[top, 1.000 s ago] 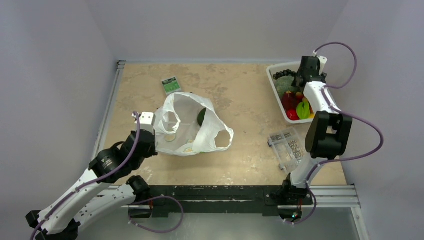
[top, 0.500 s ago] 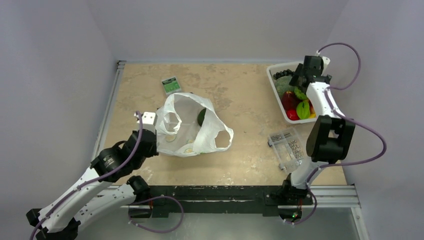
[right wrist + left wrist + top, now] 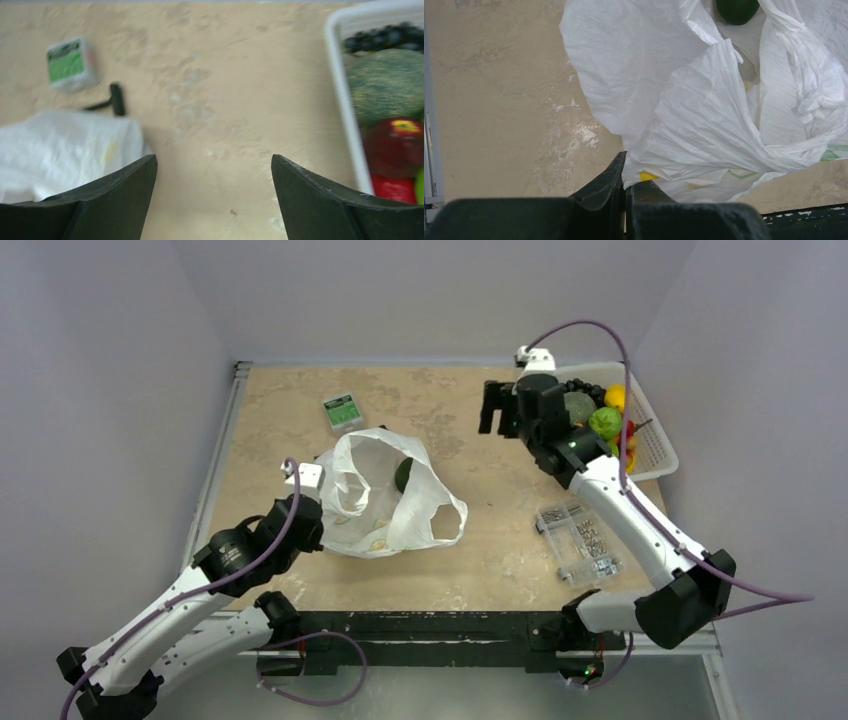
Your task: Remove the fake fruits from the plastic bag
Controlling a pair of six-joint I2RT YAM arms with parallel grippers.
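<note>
The plastic bag lies crumpled on the bench, left of centre in the top view. Its mouth gapes toward the upper edge and 1 loop handle sprawls to the right. A dark green fruit sits inside near the mouth, and yellowish patches show faintly through the film (too veiled to name).

The left gripper is clenched on the bag's lower left edge. In the left wrist view its fingers press together with a fold of white film pinched between them.

The right gripper hangs released and empty over bare bench at upper centre of the top view, well apart from the bag, its 2 fingers spread wide.

To the right of it, in the upper right, a white basket holds fruits. The right wrist view shows dark grapes, a netted green melon and a red fruit in it.

A clear box of screws lies to the right of the bag. A small green-labelled box lies above the bag, toward the upper left.
</note>
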